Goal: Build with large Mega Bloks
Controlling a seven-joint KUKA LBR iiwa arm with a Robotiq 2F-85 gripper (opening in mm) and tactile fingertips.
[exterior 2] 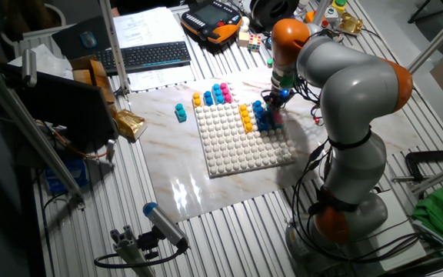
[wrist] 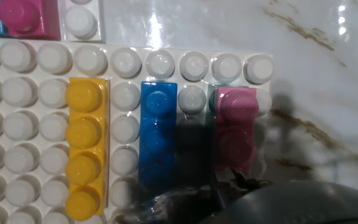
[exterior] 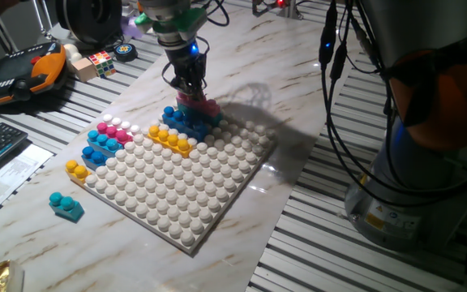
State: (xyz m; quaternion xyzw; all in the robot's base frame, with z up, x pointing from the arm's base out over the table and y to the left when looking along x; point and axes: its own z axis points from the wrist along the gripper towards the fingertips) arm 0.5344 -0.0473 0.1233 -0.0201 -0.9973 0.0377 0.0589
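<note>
Dark and blurred along the bottom edge of the hand view sits the hand, lowered onto the pink brick at the upper right corner of the white studded plate; whether its fingers grip that brick I cannot tell. Largest of all is the marbled counter, then the plate lying on it, centre frame. A yellow four-stud brick and a blue brick stand side by side on the plate, left of the pink one. More pink, blue and yellow bricks cluster at the plate's left corner. One teal brick lies alone on the counter, lower left. Smallest, a puzzle cube sits upper left.
</note>
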